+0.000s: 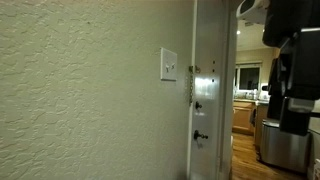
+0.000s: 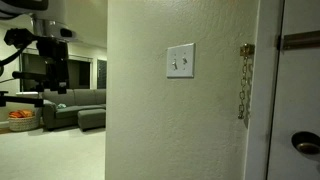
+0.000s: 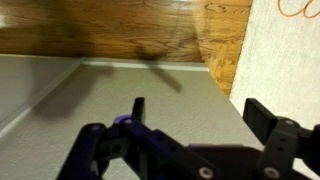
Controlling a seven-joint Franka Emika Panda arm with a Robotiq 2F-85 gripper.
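Observation:
In the wrist view my gripper [image 3: 200, 115] stands open, its two dark fingers [image 3: 265, 118] wide apart with nothing between them. Below it lies a grey-looking wall surface [image 3: 90, 90]; a white carpet runs along the right. A white double light switch [image 1: 168, 65] [image 2: 180, 61] sits on the cream wall in both exterior views, well away from the robot arm [image 1: 295, 70] [image 2: 45, 50]. Beside the switch a brass door chain [image 1: 192, 85] [image 2: 243, 85] hangs at the edge of a white door [image 1: 212, 60].
The door carries a deadbolt [image 1: 198, 104] and a dark handle [image 1: 200, 135] [image 2: 305, 143]. Wooden flooring [image 3: 120, 25] lies beyond the grey surface. A grey sofa [image 2: 75, 105] stands behind the arm, and kitchen cabinets [image 1: 245, 110] show past the door.

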